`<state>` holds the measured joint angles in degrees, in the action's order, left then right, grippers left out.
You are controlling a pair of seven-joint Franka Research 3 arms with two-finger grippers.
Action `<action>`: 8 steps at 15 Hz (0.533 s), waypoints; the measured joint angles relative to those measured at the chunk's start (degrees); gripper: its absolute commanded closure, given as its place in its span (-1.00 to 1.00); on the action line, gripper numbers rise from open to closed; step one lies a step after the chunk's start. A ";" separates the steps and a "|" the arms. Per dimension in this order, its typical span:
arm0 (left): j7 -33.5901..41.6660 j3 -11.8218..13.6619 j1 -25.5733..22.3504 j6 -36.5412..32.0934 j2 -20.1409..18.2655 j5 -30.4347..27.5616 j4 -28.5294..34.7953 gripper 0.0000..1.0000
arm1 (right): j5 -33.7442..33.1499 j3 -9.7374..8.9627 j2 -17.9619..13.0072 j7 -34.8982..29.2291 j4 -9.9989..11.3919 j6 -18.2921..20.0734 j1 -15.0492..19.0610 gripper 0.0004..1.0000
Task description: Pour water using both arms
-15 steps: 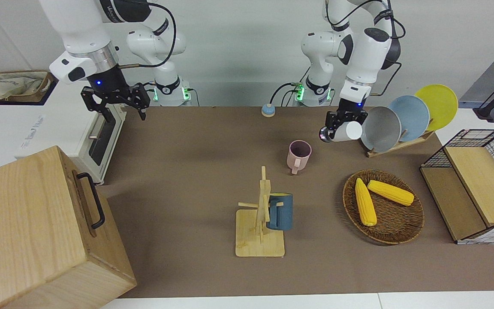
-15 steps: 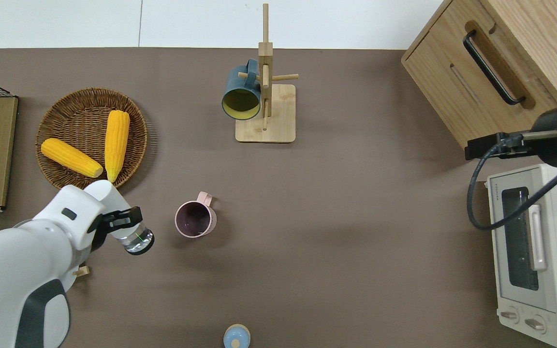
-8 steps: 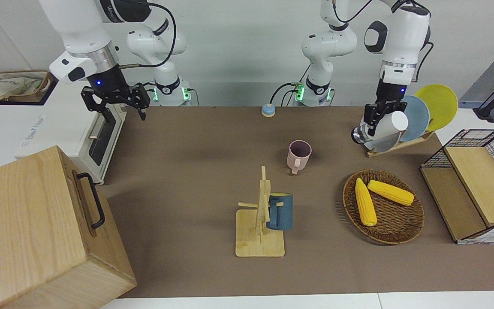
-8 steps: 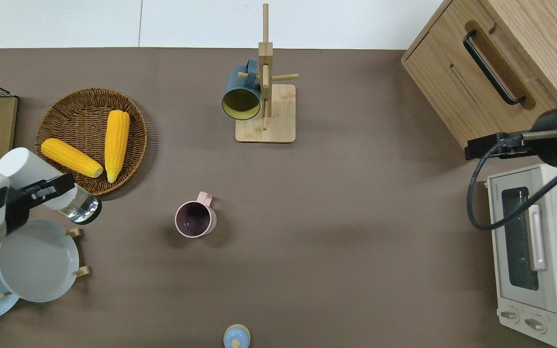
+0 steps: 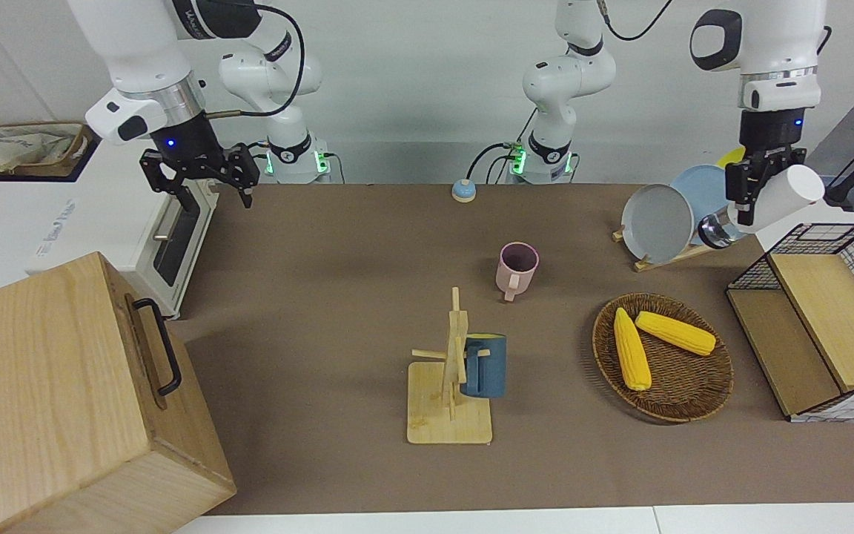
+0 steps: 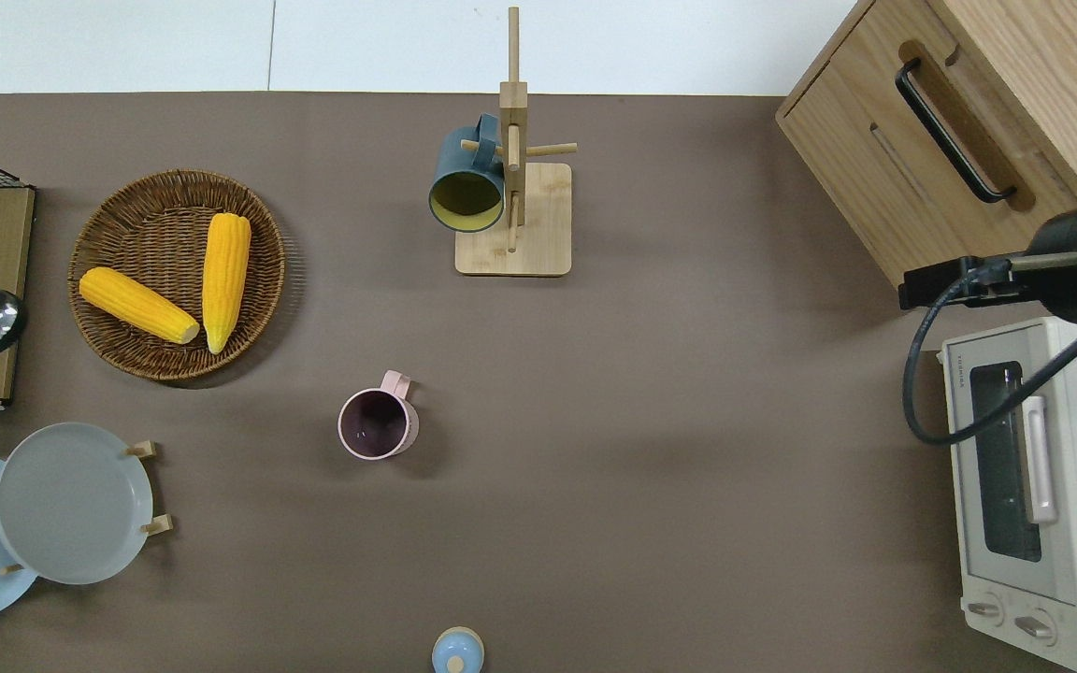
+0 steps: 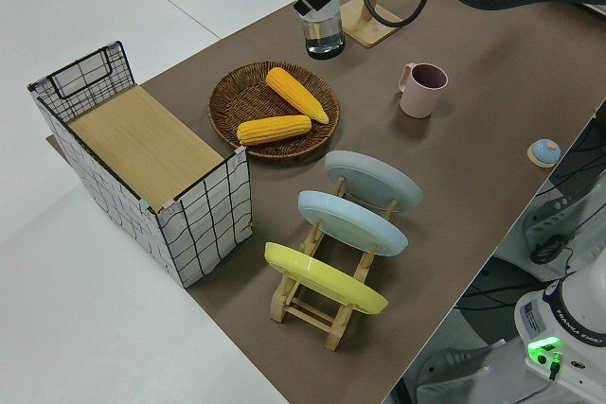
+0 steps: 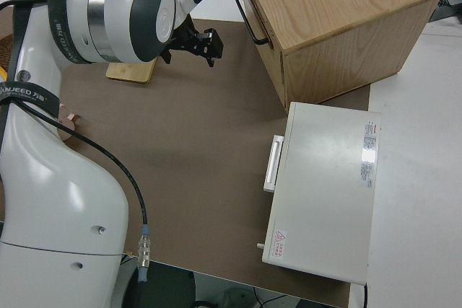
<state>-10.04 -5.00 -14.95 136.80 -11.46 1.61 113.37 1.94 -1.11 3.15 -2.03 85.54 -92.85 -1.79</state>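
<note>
Overhead view: two corn cobs, two mugs; left claw pinching bottle.

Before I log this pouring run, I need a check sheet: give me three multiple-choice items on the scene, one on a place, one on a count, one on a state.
1. Where is the blue mug?
A. hung on the wooden mug stand
B. in the wicker basket
C. on the toaster oven

2. How many corn cobs lie in the basket?
A. one
B. two
C. four

3. What is the left gripper doing?
A. hanging open with nothing in it
B. shut on the pink mug
C. shut on a bottle

Key:
1 A: the blue mug hangs on a peg of the wooden mug stand.
2 B: two corn cobs lie in the wicker basket.
3 C: the left gripper is shut on the bottle, held tilted; the pink mug stands alone on the table.
</note>
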 measured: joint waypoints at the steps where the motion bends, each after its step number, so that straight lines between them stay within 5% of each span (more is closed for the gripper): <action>1: 1.58 1.02 0.01 0.00 1.43 0.19 -1.62 1.00 | 0.00 0.00 0.00 0.00 0.00 0.00 0.00 -0.98; 8: 21.55 10.82 -0.07 0.05 8.99 -6.10 -12.35 1.00 | 0.00 0.00 0.00 0.00 0.00 0.00 0.00 -0.98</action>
<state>11.51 5.82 -15.03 136.85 -2.47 -4.49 101.02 1.94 -1.11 3.15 -2.03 85.54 -92.85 -1.79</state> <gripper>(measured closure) 0.370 0.009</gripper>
